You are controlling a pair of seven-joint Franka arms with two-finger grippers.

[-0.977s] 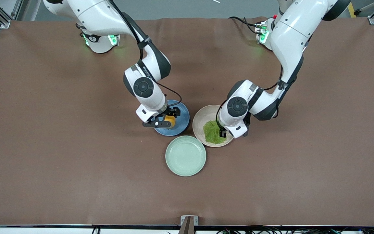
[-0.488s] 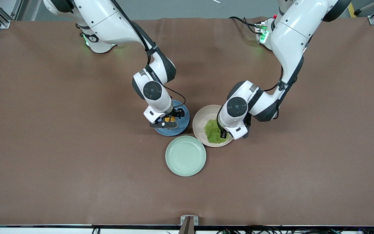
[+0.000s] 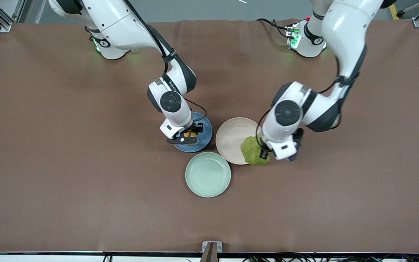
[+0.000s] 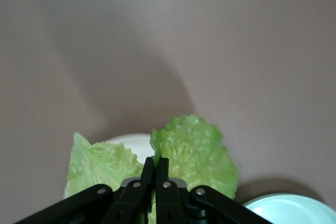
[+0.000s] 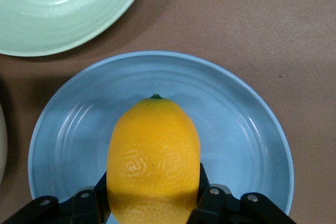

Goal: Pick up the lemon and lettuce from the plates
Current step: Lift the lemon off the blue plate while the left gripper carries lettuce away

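My right gripper [image 3: 188,135] is shut on the yellow-orange lemon [image 3: 190,135], which fills the right wrist view [image 5: 153,161], just above the blue plate [image 3: 204,140] that lies under it [image 5: 247,145]. My left gripper [image 3: 264,153] is shut on the crinkled green lettuce [image 3: 252,151] and holds it over the edge of the beige-pink plate [image 3: 231,140] nearest the left arm. In the left wrist view the leaf [image 4: 194,153] hangs on both sides of the closed fingers [image 4: 156,174], with a bit of the beige-pink plate [image 4: 128,141] below.
An empty mint-green plate [image 3: 208,174] lies nearer the front camera, close to both other plates; its rim shows in the right wrist view [image 5: 63,3] and the left wrist view [image 4: 294,208]. Brown table mat [image 3: 86,182] lies all around.
My left gripper has lifted the lettuce off the middle of the beige-pink plate and carried it toward the left arm's end. My right gripper went down over the blue plate and closed on the lemon.
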